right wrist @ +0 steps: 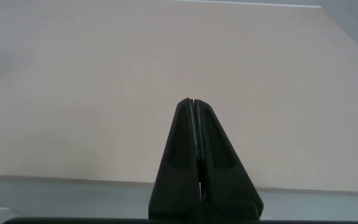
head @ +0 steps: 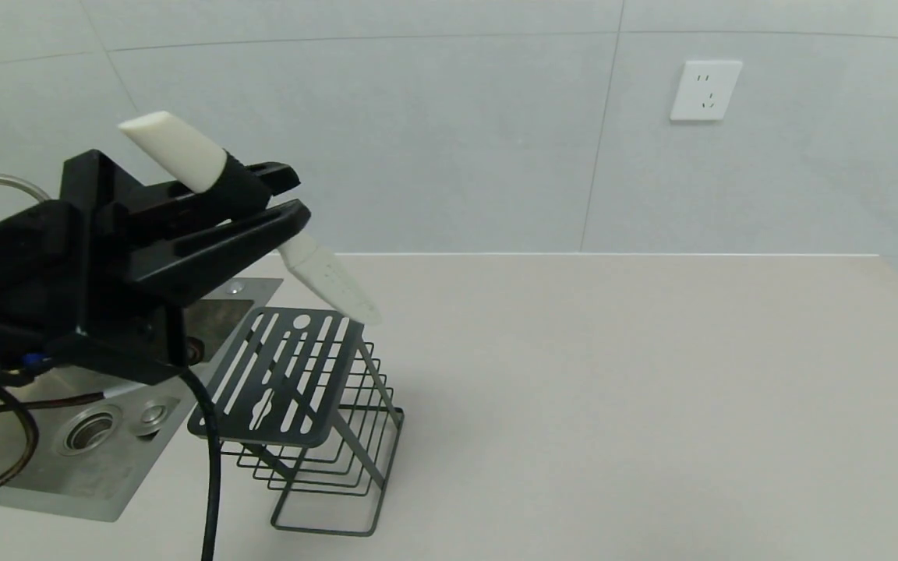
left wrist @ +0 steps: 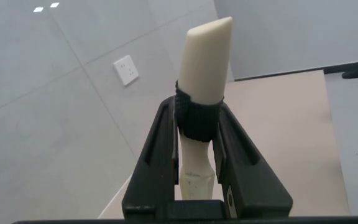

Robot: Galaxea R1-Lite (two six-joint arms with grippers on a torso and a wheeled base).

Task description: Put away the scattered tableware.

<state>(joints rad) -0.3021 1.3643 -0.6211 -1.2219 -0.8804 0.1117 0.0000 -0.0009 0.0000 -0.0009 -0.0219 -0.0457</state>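
head view: left pincer (head: 291, 199) grips knife (head: 176, 148) over rack (head: 285, 382).

No writing, number or sign can be read on anything.

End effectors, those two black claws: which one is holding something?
The left end effector: it is shut on a white utensil. The right end effector is shut with nothing between its fingers.

Left claw (head: 297, 196) clamps tilted white knife (head: 176, 152) above black rack (head: 277, 374) beside sink (head: 90, 475).
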